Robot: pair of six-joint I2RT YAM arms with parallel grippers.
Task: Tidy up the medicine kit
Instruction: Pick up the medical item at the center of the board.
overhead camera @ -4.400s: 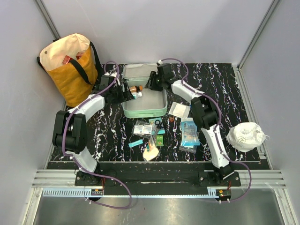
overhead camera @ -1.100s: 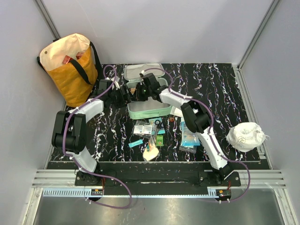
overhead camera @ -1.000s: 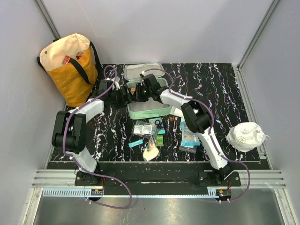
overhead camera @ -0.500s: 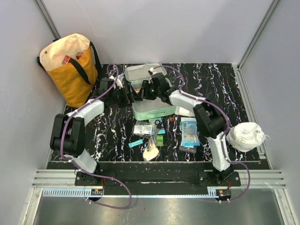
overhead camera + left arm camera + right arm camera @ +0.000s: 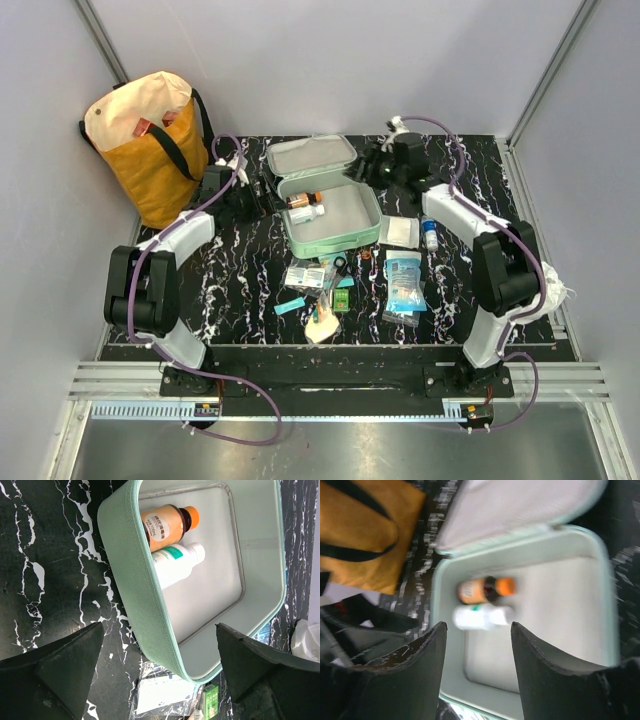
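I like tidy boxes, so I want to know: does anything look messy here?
Yes. In the medicine kit, the orange-capped bottle and white bottle lie on their sides, crowded at one end. Loose packets are scattered on the table in front of it, and a small blue-capped bottle sits to its right.

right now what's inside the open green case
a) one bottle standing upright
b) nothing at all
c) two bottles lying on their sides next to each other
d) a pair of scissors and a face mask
c: the left wrist view shows an orange-capped bottle and a white bottle lying side by side on the pale lining at one end of the case, with the rest of the lining bare.
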